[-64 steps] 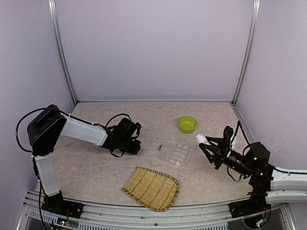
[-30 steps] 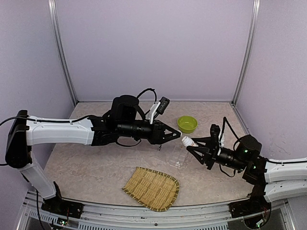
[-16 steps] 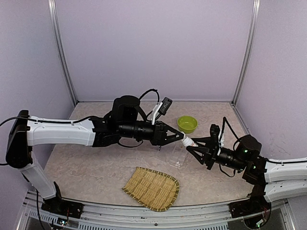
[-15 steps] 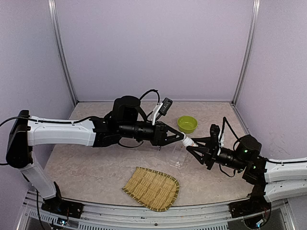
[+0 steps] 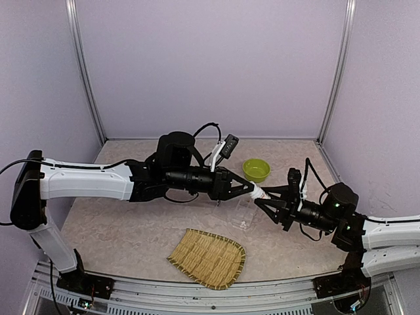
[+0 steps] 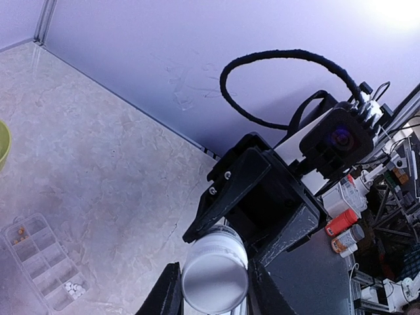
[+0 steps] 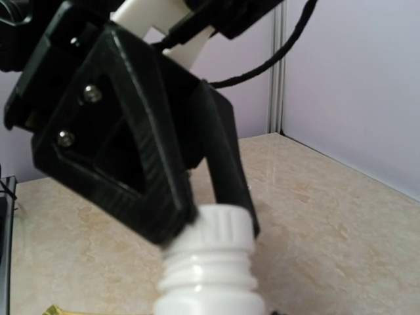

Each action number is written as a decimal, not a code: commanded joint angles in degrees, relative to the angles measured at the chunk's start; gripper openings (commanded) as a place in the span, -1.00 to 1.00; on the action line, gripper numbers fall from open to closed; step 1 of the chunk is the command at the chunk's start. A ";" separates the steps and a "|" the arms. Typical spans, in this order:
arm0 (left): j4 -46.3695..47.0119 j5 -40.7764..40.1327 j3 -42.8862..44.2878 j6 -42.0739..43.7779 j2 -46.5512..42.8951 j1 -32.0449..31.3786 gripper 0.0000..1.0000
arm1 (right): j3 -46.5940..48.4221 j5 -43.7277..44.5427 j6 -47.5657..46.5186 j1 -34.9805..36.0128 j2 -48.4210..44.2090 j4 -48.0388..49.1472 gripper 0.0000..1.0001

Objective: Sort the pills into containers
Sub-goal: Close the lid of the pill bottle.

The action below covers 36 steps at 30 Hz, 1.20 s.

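My right gripper (image 5: 272, 202) is shut on a white pill bottle (image 5: 260, 194) and holds it tilted in the air, cap toward the left arm. My left gripper (image 5: 249, 190) reaches across and its two fingers sit on either side of the ribbed white cap (image 7: 222, 228), touching it. In the left wrist view the cap's round top (image 6: 214, 275) fills the gap between my fingers (image 6: 167, 296). The clear organiser box (image 5: 244, 211) lies on the table just below the bottle. In the left wrist view the box (image 6: 44, 264) holds a few small pills.
A lime-green bowl (image 5: 256, 170) stands behind the organiser. A woven bamboo tray (image 5: 209, 258) lies near the front edge. Both arms meet above the organiser. Metal frame posts (image 5: 336, 72) and lilac walls close in the table.
My left arm swung from the table's left across to the middle. Its gripper moved onto the bottle cap. My right gripper brought the bottle left over the organiser.
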 commanded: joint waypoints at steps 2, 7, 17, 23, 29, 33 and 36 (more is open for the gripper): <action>0.88 -0.26 1.12 -0.28 0.48 -0.49 -0.46 | 2.27 -1.14 0.67 0.69 0.04 2.27 -0.74; 0.78 -0.41 0.91 -0.56 1.08 -0.50 -0.39 | 2.47 -2.08 0.87 0.76 0.20 3.12 -0.74; 0.56 -2.45 0.70 -5.51 1.46 -0.07 -0.46 | 2.37 -1.03 -0.69 0.81 0.15 3.85 -0.74; 1.42 -1.90 0.77 -10.65 2.32 0.12 -0.47 | 2.48 3.22 -3.71 2.20 0.28 3.80 -0.75; 2.95 0.40 0.96 -16.14 3.83 0.29 -0.48 | 4.18 11.24 -7.90 5.52 2.38 2.54 -0.76; 3.22 -0.17 0.65 -16.04 3.22 0.05 -0.47 | 4.76 16.95 -9.43 7.60 3.38 2.98 -0.79; 3.35 -1.42 0.07 -15.50 2.50 -0.19 -0.47 | 4.10 18.72 -8.69 7.87 2.48 4.76 -0.79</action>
